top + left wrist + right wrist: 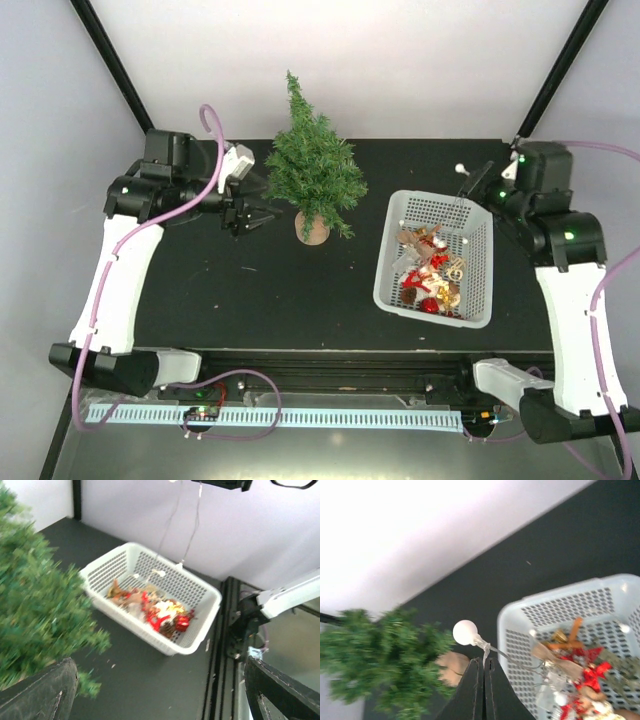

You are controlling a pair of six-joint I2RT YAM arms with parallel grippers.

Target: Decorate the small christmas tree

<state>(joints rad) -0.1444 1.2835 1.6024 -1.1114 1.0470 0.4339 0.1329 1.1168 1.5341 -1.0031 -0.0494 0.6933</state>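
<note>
The small christmas tree (314, 165) stands upright in its brown pot (312, 229) toward the back of the black counter (250, 290), between the two arms. The left fingers (258, 216) are spread wide and hold nothing, high above the counter on the tree's left. The right fingers (483, 662) are pressed together, pinching the thin wire of a light string (496, 652) just below its white bulb (465, 632), above the white basket (482, 280) of red and gold ornaments (432, 275) to the tree's right.

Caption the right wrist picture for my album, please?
Right arm's jaws pinch a light string above the ornament basket, tree beyond.
</note>
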